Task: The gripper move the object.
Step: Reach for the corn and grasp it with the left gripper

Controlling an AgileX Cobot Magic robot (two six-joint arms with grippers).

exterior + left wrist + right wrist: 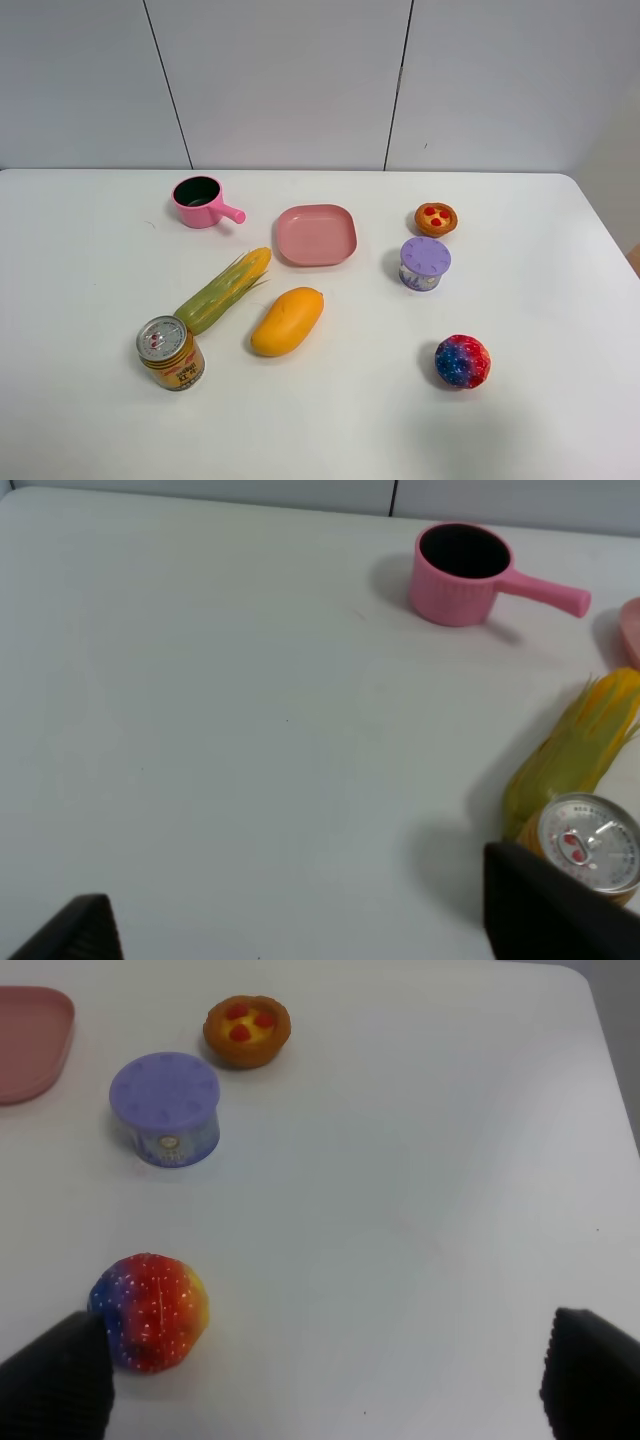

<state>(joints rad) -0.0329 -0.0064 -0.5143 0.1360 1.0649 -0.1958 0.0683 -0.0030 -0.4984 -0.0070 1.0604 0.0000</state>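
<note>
The corn cob [222,291] lies slantwise on the white table, yellow tip toward the pink plate, green husk end next to a tin can. It also shows in the left wrist view [575,755]. Neither arm shows in the exterior high view. My left gripper [300,940] is open and empty, its black fingertips [550,910] high over bare table, to the left of the corn and the can. My right gripper [325,1390] is open and empty, its fingers [55,1380] wide apart, high above the table.
An orange-yellow mango [287,320] lies right of the corn. The tin can [170,352] stands at its husk end. A pink pot [203,201], pink plate [316,235], tart [436,218], purple tub [425,263] and red-blue ball [462,361] stand around.
</note>
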